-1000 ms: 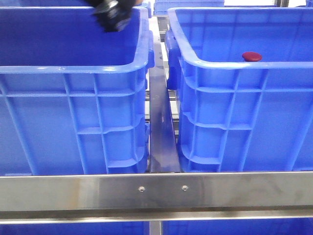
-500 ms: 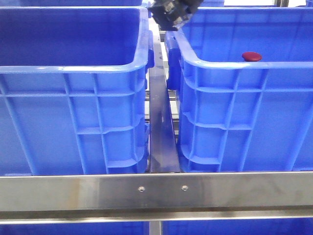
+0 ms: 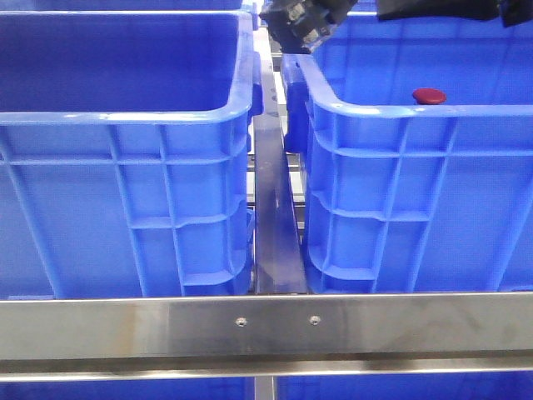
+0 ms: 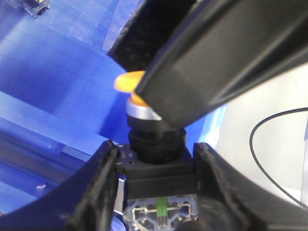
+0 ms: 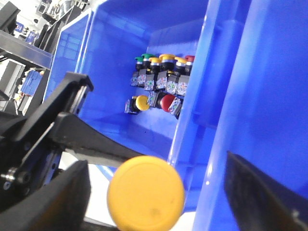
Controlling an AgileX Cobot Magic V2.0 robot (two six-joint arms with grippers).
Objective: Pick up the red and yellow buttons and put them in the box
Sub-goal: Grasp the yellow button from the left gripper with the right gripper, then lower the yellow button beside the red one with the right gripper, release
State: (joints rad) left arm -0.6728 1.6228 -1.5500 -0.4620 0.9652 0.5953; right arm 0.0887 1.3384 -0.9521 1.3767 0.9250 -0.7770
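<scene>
Orange-yellow domed button (image 4: 129,83) on a black body, clenched in the left hand (image 4: 156,185).

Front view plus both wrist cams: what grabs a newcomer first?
Two big blue crates fill the front view, left crate and right crate, a red button inside the right one. The left gripper clamps a yellow button, seen close in the right wrist view.

The box (image 3: 391,192) was glossy blue ribbed plastic. The yellow button (image 5: 146,192) had a smooth, matt-looking plastic cap. The front rail (image 3: 266,327) was brushed metal.
</scene>
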